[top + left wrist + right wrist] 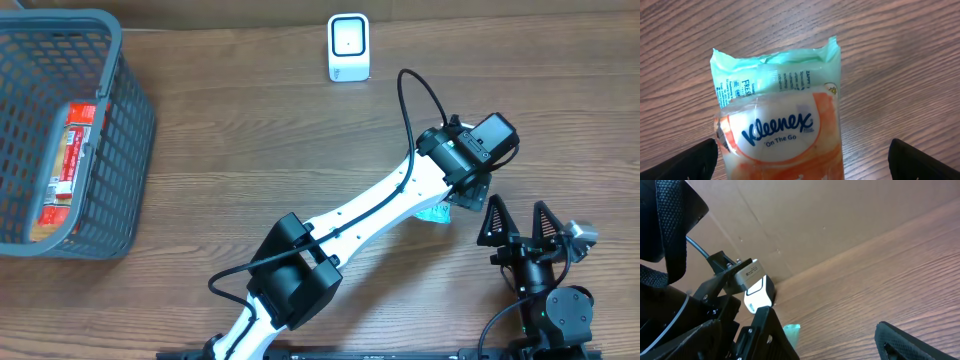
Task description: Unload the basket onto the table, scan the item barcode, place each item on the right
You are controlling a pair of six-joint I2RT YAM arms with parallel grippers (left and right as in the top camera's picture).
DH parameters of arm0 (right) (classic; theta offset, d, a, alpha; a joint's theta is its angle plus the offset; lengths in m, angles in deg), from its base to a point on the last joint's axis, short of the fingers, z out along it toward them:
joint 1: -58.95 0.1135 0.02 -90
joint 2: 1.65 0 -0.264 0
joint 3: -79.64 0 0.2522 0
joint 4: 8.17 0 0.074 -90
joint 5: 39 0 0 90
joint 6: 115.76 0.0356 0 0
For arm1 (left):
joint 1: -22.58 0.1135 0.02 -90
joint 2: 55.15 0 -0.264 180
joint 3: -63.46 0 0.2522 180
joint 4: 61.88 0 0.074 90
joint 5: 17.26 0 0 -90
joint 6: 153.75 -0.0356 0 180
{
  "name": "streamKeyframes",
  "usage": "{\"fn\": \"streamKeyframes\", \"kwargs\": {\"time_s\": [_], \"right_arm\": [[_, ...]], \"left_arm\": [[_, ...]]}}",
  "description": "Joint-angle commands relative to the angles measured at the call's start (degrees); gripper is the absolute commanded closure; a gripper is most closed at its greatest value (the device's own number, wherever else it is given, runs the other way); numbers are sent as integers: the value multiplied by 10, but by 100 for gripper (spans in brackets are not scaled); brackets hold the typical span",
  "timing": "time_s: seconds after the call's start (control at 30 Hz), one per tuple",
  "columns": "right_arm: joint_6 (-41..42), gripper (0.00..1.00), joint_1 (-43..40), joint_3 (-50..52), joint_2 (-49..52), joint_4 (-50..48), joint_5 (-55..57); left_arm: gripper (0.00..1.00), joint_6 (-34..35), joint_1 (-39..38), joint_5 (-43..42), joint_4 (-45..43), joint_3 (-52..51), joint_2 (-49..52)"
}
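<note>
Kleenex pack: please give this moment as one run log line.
Kleenex pack: on table, not gripped | left gripper: open, above pack | right gripper: open, empty | scanner: standing apart

A white scanner (348,47) sits at the far edge of the wooden table (250,150). Well to the scanner's left is a grey mesh basket (130,130) with a red-and-white box (70,165) inside. Below and to the right of the scanner, the left arm (380,205) reaches diagonally. Its left gripper (464,192) points down over a teal packet (436,211), of which only a corner shows. Lower and further right of the scanner, the right gripper (520,225) has its fingers spread.
</note>
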Motion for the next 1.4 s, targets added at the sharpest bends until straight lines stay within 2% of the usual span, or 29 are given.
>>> {"fn": "streamKeyframes", "kwargs": {"time_s": [0.0, 0.13, 0.2, 0.23, 0.3, 0.37, 0.57, 0.73, 1.13, 1.23, 1.37], "right_arm": [[-3, 0, -2, 6, -6, -2, 2], [-3, 0, -2, 6, -6, -2, 2], [-3, 0, -2, 6, -6, -2, 2], [-3, 0, -2, 6, -6, -2, 2], [-3, 0, -2, 6, -6, -2, 2], [-3, 0, -2, 6, -6, -2, 2], [-3, 0, -2, 6, -6, -2, 2], [-3, 0, -2, 6, -6, -2, 2], [-3, 0, -2, 6, -6, -2, 2], [-3, 0, -2, 6, -6, -2, 2], [-3, 0, -2, 6, -6, -2, 2]], "left_arm": [[0, -16, 6, -2, 2, 7, 10], [0, -16, 6, 0, -10, -12, 10], [5, -16, 7, 0, -14, -21, 10], [11, -16, 7, 1, -16, -23, 10], [34, -17, 7, 2, -15, -23, 10], [53, -16, 7, 2, -16, -23, 10], [75, -17, 7, 2, -16, -23, 10], [75, -17, 15, -1, -7, -14, 9], [76, -30, 61, 5, 108, 110, -6], [80, -34, 81, 6, 138, 132, -11], [80, -42, 117, 9, 184, 140, -23]]}}
